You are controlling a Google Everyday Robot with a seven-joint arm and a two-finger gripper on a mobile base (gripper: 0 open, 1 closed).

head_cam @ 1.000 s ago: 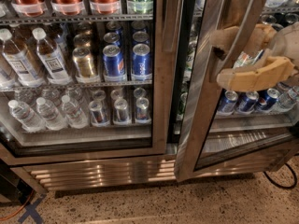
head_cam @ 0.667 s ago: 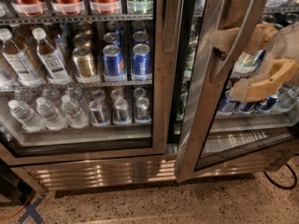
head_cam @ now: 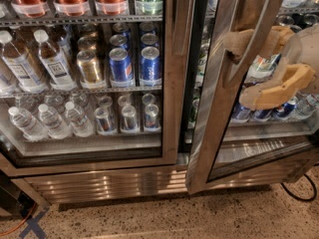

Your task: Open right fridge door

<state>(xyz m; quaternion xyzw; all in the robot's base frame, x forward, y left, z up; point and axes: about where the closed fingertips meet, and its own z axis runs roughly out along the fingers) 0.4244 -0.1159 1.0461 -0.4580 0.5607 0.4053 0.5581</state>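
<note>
At cooler's right half: right fridge door (head_cam: 212,133) ajar, swung out from fridge (head_cam: 99,183). Gripper (head_cam: 261,66) at bar handle (head_cam: 233,69), fingers spread, upper one hooked round bar, apparently for pulling.

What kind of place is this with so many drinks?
Probably a shop or snack room: a big glass-door fridge with shelves of cans and water bottles, on a speckled floor. The gripper is at the handle of the right fridge door.

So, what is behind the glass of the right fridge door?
Blue cans on a shelf show through the right fridge door. The gripper at its handle covers what stands above them.
</note>
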